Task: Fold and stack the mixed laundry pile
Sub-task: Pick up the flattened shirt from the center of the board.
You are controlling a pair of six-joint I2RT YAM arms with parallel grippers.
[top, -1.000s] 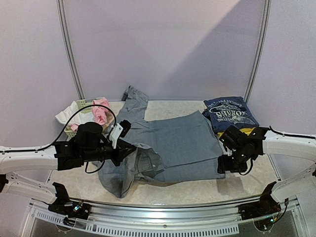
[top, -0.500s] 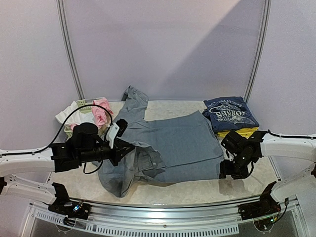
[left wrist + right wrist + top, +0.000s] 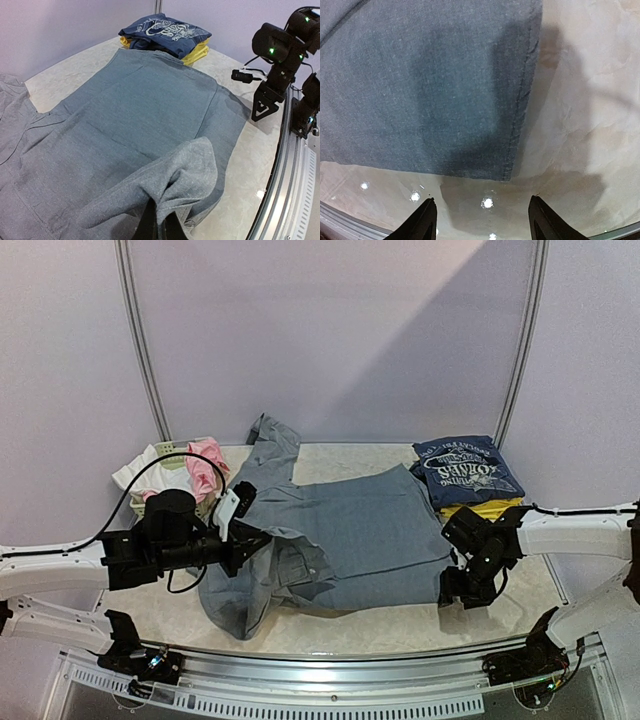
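A large grey garment [image 3: 360, 530] lies spread across the table. My left gripper [image 3: 262, 537] is shut on a raised fold of its near left part. In the left wrist view the fingers [image 3: 160, 226] pinch that grey fold [image 3: 190, 170]. My right gripper [image 3: 453, 594] is open, just above the garment's near right corner. In the right wrist view the gripper [image 3: 482, 220] straddles bare table just short of the cloth corner [image 3: 502, 172] and holds nothing. A folded navy printed tee [image 3: 467, 470] rests on a yellow piece at the back right. Pink [image 3: 205, 465] and white [image 3: 135, 475] pieces sit at the back left.
A pale-green lattice basket [image 3: 160, 451] holds the pink and white pieces at the back left. A metal rail [image 3: 320, 665] runs along the table's near edge. The right arm [image 3: 280, 55] shows at the far right of the left wrist view.
My right gripper has moved nearer and lower, to the garment's near right corner. My left gripper keeps its hold on the grey fold and has shifted slightly.
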